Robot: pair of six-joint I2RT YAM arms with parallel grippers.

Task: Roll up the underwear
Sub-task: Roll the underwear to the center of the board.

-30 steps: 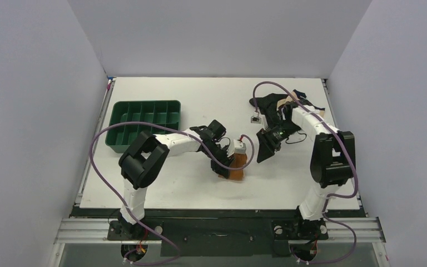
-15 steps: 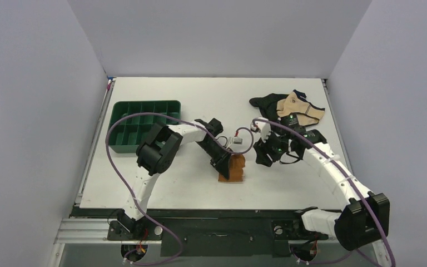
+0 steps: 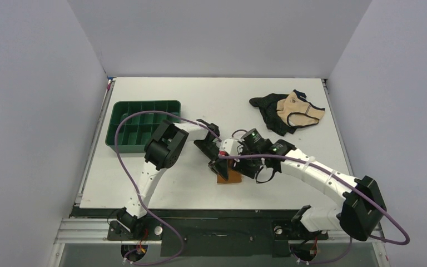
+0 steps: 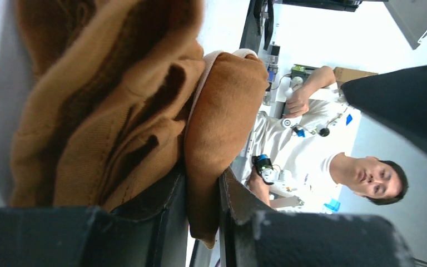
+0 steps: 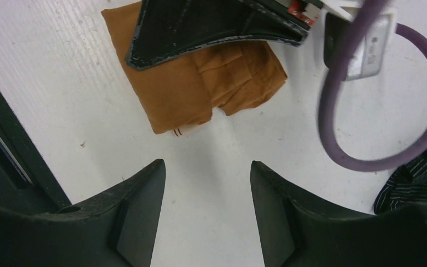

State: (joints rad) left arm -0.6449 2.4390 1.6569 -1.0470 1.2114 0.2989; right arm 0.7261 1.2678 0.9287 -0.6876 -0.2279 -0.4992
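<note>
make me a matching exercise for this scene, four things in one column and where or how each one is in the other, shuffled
1 underwear
2 green tray
3 right gripper
4 black garment

a open, above bare table
b far right, beige garment lying on it
c left part of the table
d pinched in the left gripper

Pairs: 1-d, 2-c, 3-a, 4-b

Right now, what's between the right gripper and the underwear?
Only bare table, by the right wrist view: the right gripper is open and apart from the underwear.
</note>
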